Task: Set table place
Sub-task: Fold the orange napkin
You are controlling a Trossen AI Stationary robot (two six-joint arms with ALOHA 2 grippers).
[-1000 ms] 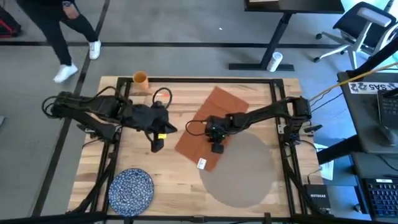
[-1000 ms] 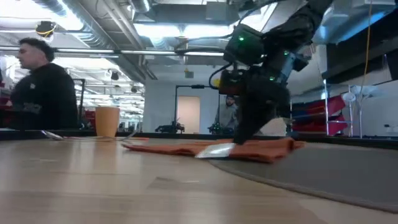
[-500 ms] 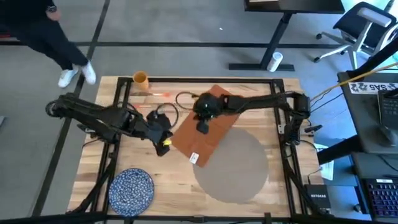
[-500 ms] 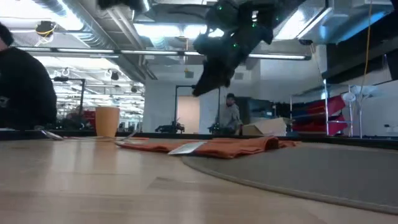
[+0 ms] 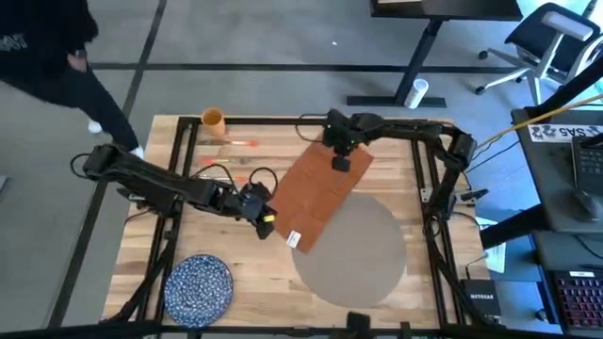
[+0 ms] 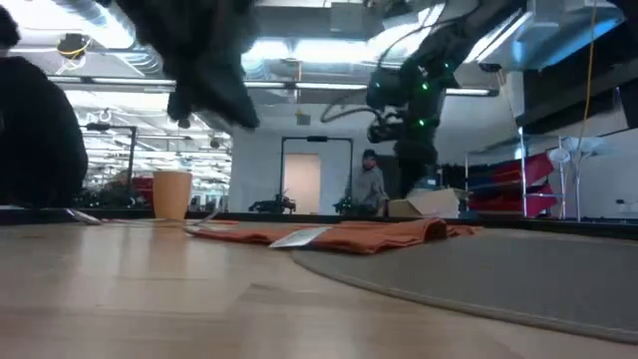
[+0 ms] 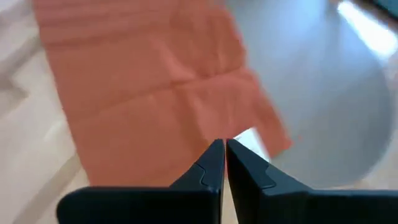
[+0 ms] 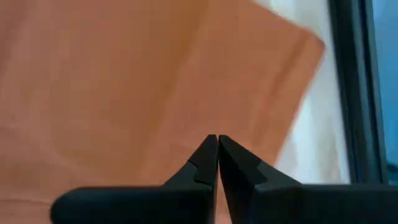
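Placemat (image 5: 353,252) on table (image 5: 264,282), right of centre; both grippers closed, empty.
Left gripper (image 5: 267,222) just left of it; right gripper (image 5: 339,162) beyond it; napkin (image 5: 318,193) hides its far-left edge.

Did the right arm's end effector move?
Yes. The right end effector went from the napkin's placemat end toward the table's far edge.

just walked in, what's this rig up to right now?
It's mid table-setting. The rust-red napkin lies flat on the wooden table, its corner overlapping the round grey placemat. The right claw, shut and empty, hovers over the napkin's far end. The left claw, also shut, sits at the napkin's near-left edge. The blue plate and orange cup sit untouched.
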